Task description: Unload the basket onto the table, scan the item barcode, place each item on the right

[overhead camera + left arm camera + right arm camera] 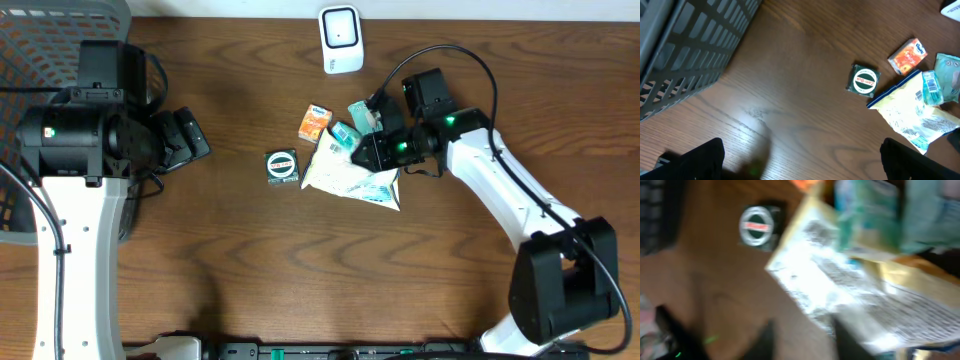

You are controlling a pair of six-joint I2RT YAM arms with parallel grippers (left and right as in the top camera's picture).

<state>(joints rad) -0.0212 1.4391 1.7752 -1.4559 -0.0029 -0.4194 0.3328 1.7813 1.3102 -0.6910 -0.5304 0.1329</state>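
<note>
The packet (352, 180) lies flat on the desk (250, 260), with the right gripper (368, 150) in the air above it; it does not grip it yet. The left gripper (195, 140) hangs wide apart. Pickup seems in hand; next, lift barcode-first toward the scanner (340, 38).

free: bare table (240, 260) L of tin (282, 166) | blocked: item pile (355, 180) ctr, basket (20, 40) far L

You're looking at: table (250, 260) – dark wood, visible grain, slight sheen | basket (30, 50) – grey plastic lattice, matt | pouch (355, 182) – crinkled film, shiny | orange box (314, 122) – printed card, smooth | scanner (341, 38) – white plastic, glossy
</note>
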